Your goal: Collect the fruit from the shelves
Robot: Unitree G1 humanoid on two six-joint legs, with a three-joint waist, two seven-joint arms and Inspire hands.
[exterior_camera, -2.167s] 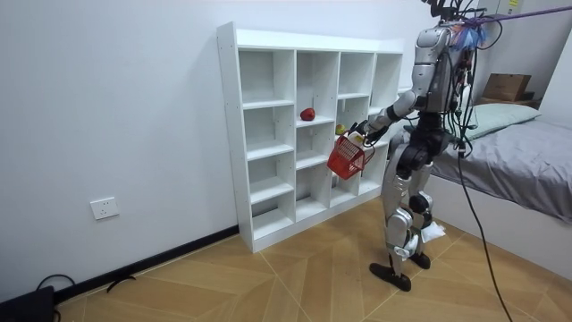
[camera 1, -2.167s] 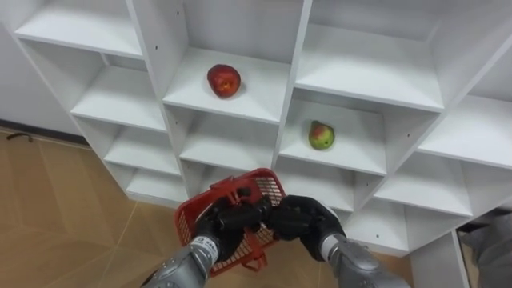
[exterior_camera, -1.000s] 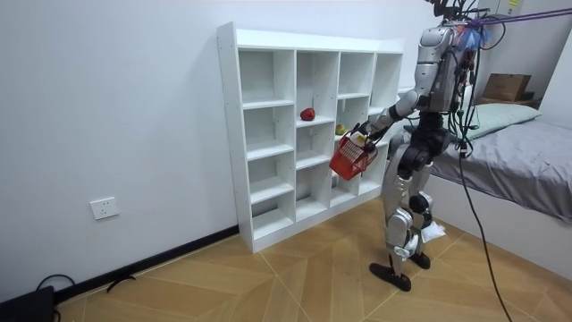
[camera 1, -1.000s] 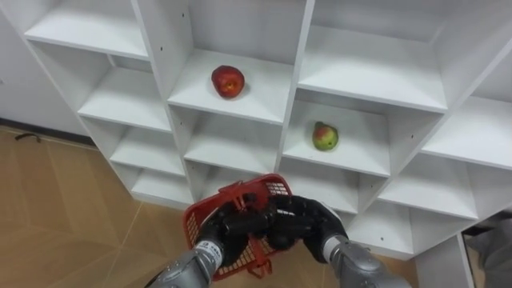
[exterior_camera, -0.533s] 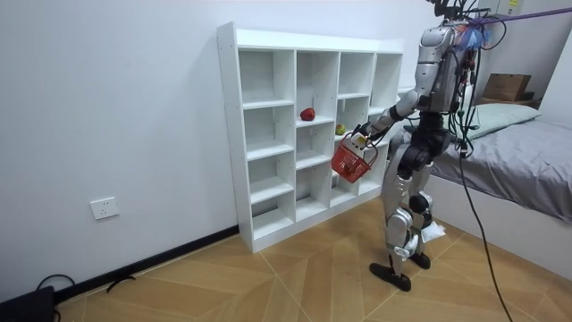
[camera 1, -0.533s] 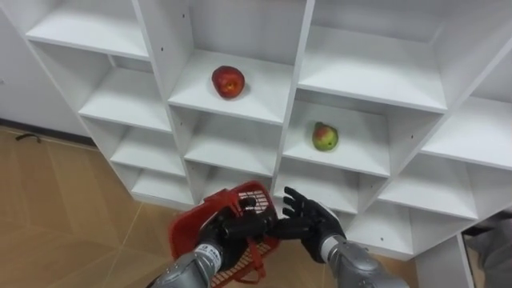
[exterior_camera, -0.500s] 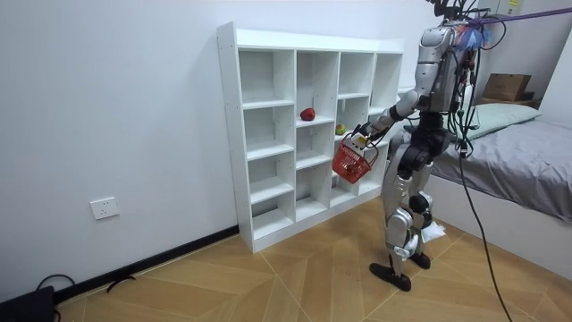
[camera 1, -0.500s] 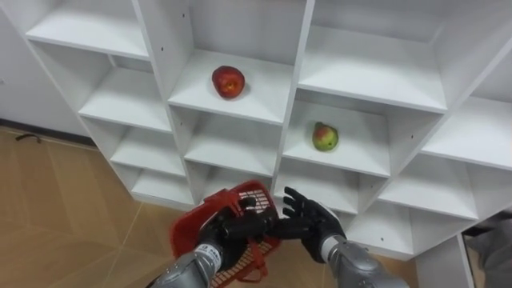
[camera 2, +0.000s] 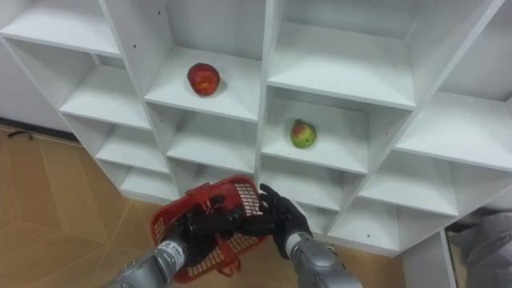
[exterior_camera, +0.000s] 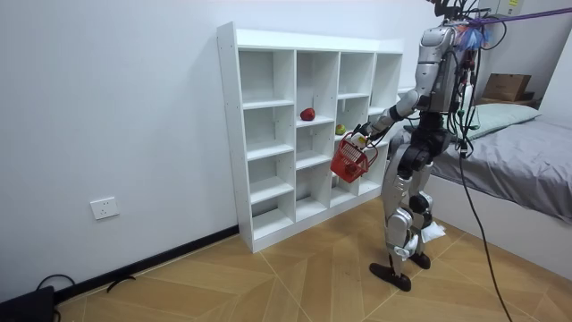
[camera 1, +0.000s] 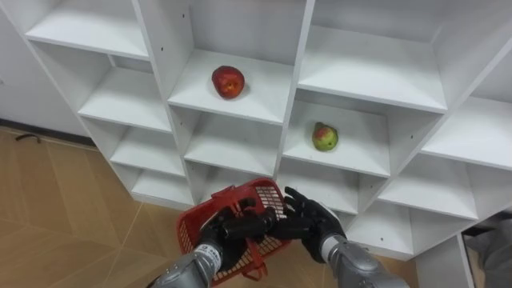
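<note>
Here the left hand (camera 1: 230, 230) curls round the handle of a red plastic mesh basket (camera 1: 190, 232); the right hand (camera 1: 309, 218), beside it, is spread and empty. Next, presumably, comes a reach to the round green-red fruit (camera 1: 323, 137) above it.

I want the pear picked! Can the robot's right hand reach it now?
Probably yes: the right hand is open, and the pear sits in an open-fronted cubby above it, nothing between.

Matt white laminate closet (camera 1: 304, 56), red plastic mesh basket (camera 1: 196, 228), smooth wooden herringbone floor (camera 1: 56, 216).
</note>
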